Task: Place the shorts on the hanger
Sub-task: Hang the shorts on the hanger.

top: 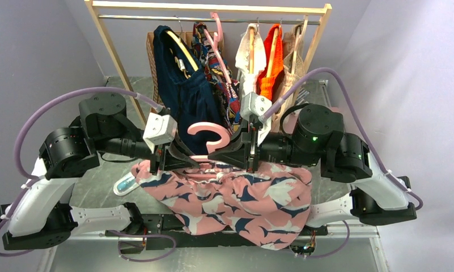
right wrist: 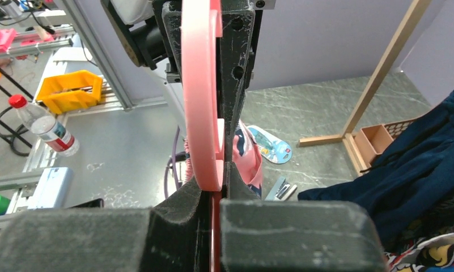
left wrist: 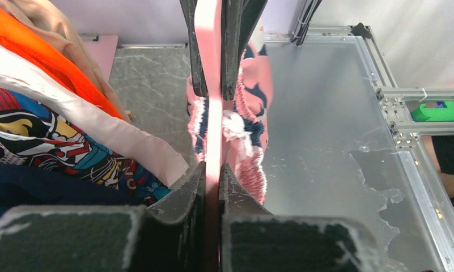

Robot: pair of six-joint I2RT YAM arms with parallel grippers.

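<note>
The pale-pink hanger is held level between my two arms, hook up, in front of the clothes rail. The pink shorts with navy and white print hang from it over the table's near edge. My left gripper is shut on the hanger near its middle; in the left wrist view the pink bar runs between the closed jaws of that gripper, with the gathered waistband beside it. My right gripper is shut on the hanger near its hook, and the right gripper's fingertips clamp pink plastic.
A wooden clothes rack stands behind, hung with a navy garment, a multicolour patterned one and an orange one. A small blue-and-white object lies on the table at left. A brown basket sits by the rack's foot.
</note>
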